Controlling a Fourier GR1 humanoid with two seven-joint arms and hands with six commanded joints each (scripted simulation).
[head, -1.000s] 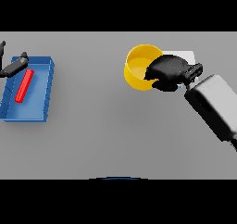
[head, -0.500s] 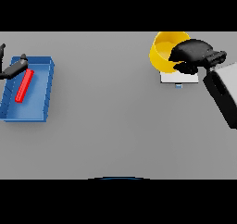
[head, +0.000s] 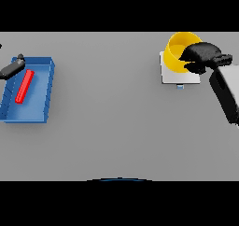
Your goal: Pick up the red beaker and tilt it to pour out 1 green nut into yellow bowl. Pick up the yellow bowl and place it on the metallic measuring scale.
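- Closing in on the last step, the right hand (head: 201,57) comes in from the view's right side and curls its dark fingers over the near right rim of the yellow bowl (head: 179,52), clamped on it.
- At the table's (head: 116,127) near edge and through its middle, nothing stands; the work is all at the far corners.
- On the left side, a blue tray (head: 44,87) holds a red bar-shaped object (head: 24,86) lying lengthwise; whether that is the red beaker on its side cannot be told from this view.
- Just beyond the tray's far left corner, the left hand (head: 11,68) shows at the view's edge, idle, partly cut off; its finger state cannot be told.
- On the far right, the metallic measuring scale (head: 169,75) shows as a pale square plate, with the bowl over its far part, tilted so its inside faces the view.
- By my reading, the pour appears done and the carry nearly so; what seems left is lowering the bowl flat on the plate and letting go.
- Whether the bowl already touches the scale is unclear: the hand and arm cover its near right side.
- No green nut can be made out inside the bowl.
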